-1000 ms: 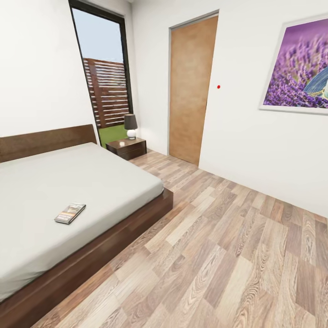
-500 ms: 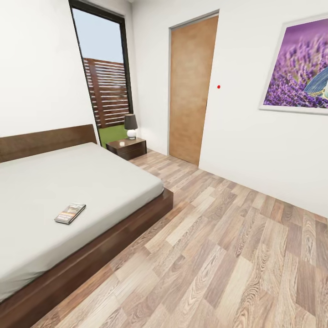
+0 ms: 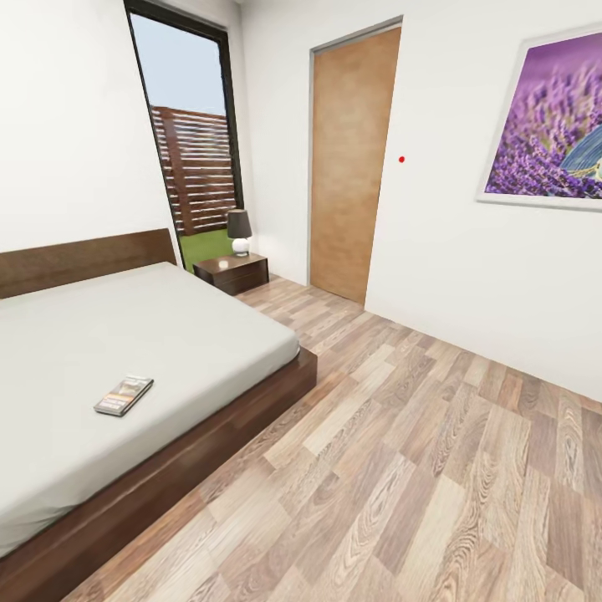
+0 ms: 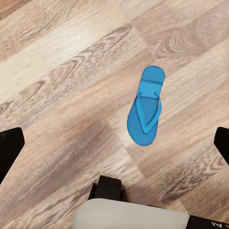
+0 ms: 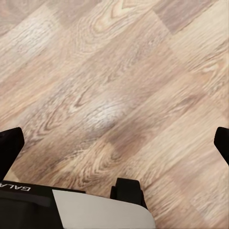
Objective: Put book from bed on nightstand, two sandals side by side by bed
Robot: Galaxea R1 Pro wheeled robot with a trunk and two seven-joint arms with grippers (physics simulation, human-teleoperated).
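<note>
On bed (image 3: 209, 334): book (image 3: 124, 395) | left hand (image 4: 114, 143) wide above sandal (image 4: 146, 106) | right hand (image 5: 114, 143) wide

Each hand has black fingers (image 4: 9, 148) at the frame edges. Behind them sit a black block and pale grey casing; the right wrist casing (image 5: 71, 210) bears white "GALA" lettering on black.

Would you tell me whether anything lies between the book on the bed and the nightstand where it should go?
Nothing visible does. The book lies alone on the bed, and bare mattress runs toward the nightstand. A lamp stands at the back of its top; the front looks free.
</note>
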